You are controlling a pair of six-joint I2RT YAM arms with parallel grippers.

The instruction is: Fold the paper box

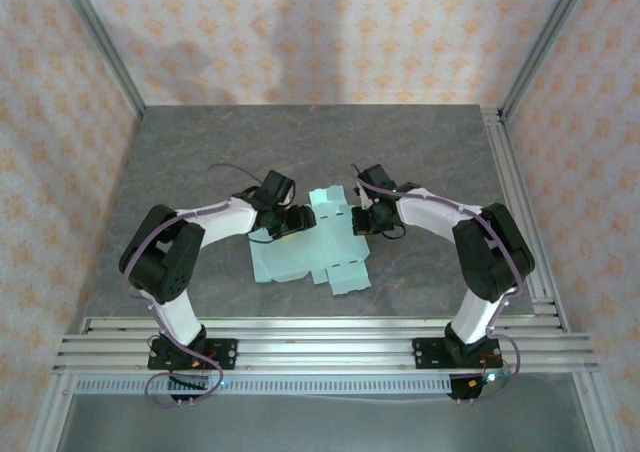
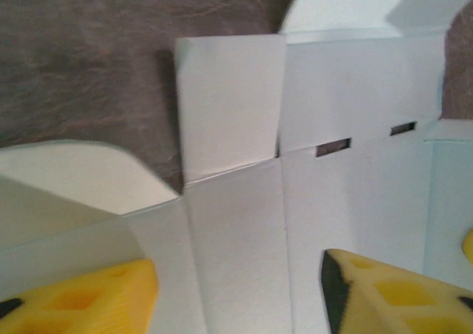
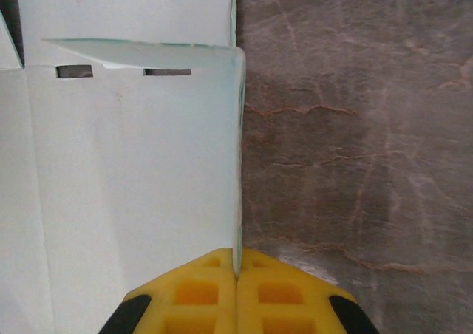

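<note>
Grey worktop [image 1: 200,152], the paper box [image 1: 295,259] lying unfolded at its middle. Left wrist view: left jaws spread over it. Right wrist view: right jaws clenched on its raised edge.

In the top view, the paper box [image 1: 310,247] lies on the table [image 1: 200,162] at the centre of the frame. The left gripper [image 1: 297,222] is over its upper left part. The right gripper [image 1: 366,220] pinches its right edge.
</note>
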